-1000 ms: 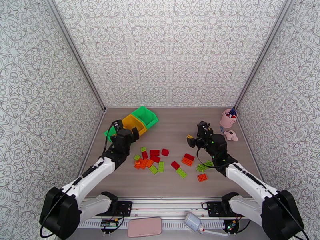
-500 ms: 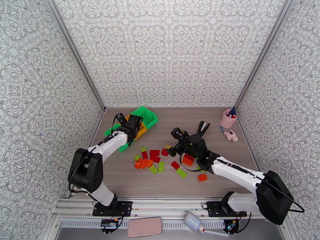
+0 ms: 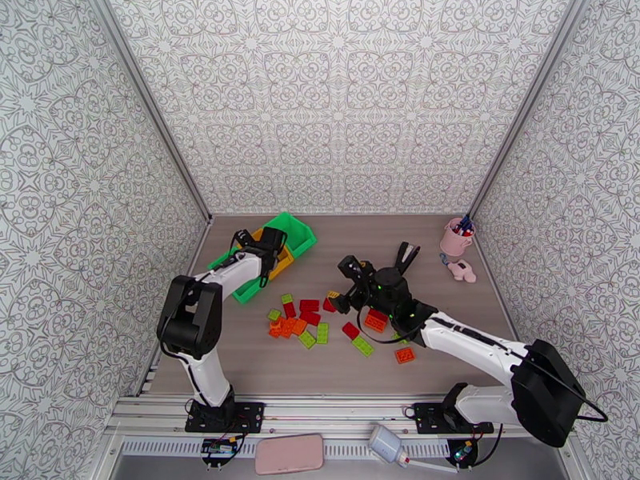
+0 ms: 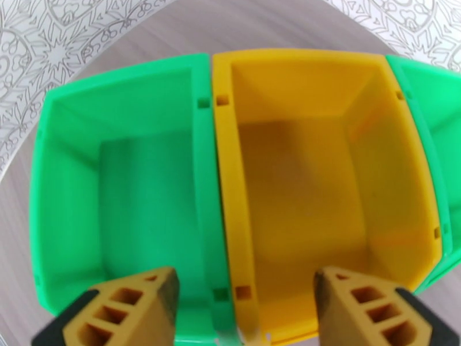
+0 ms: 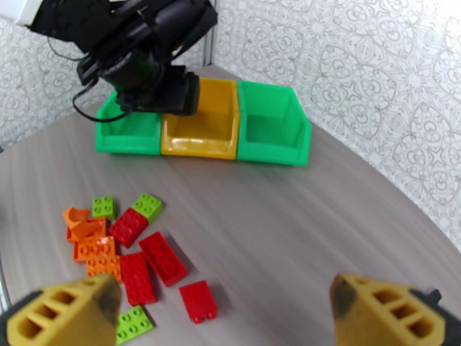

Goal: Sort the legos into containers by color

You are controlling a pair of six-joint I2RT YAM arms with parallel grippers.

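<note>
Standing here watching this: the row of three small open-top plastic bins point(image 3: 298, 232), green, yellow, green, sits on the wood-grain table point(image 3: 352, 242), and the white left arm point(image 3: 232, 270) is stretched right over it. The left jaws hang above the seam where the yellow bin point(image 4: 299, 168) meets one of the end green bins point(image 4: 144, 185), fingers apart with nothing between them. The small studded plastic lego bricks point(image 3: 300, 320), red, orange and lime green, are lying loose on the table out in front of the bins. Most are in one messy clump, with a few more strewn further from the bins. The white right arm point(image 3: 464, 342) reaches in over those, and the right jaws hover near a flat red brick point(image 5: 197, 301), pointed toward the bins, spread wide and holding nothing. A pink pen cup point(image 3: 456, 238) stands well away from the bins, past the bricks.
</note>
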